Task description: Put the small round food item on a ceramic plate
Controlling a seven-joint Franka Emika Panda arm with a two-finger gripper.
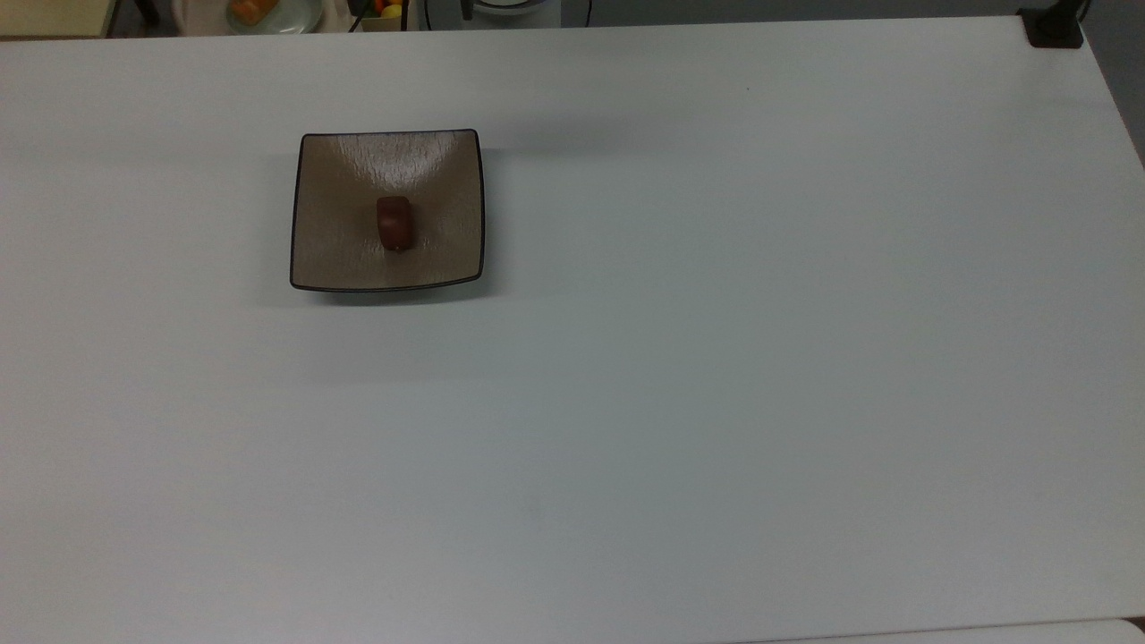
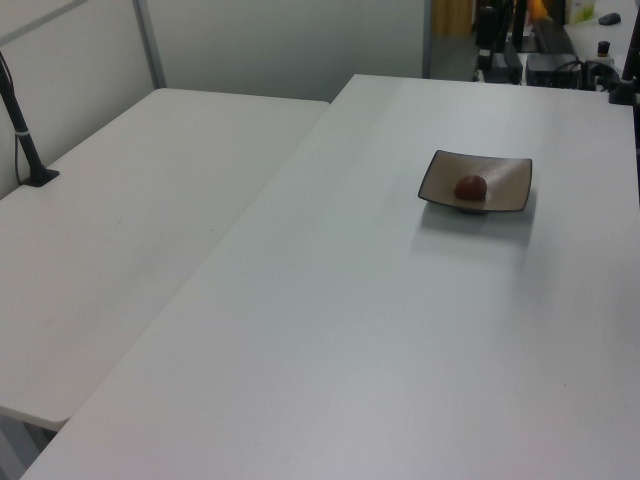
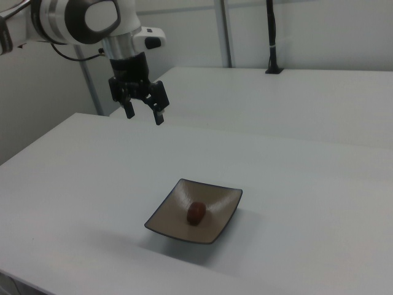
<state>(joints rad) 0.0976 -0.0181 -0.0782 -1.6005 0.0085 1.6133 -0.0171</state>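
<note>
The small round food item (image 1: 394,223) (image 2: 471,187) (image 3: 196,212), a dark reddish-brown lump, lies in the middle of the square brown ceramic plate (image 1: 340,250) (image 2: 505,195) (image 3: 169,220) on the white table. In the right view my gripper (image 3: 143,115) hangs high above the table, up and to the right view's left of the plate. It is open, and its two dark fingers (image 3: 159,117) hold nothing.
A second white table (image 2: 130,200) adjoins in the left view's left, with a black post (image 2: 22,130) on it. A black mount (image 1: 1054,27) sits at the top view's far right corner. Cluttered items (image 1: 268,11) lie beyond the table's far edge.
</note>
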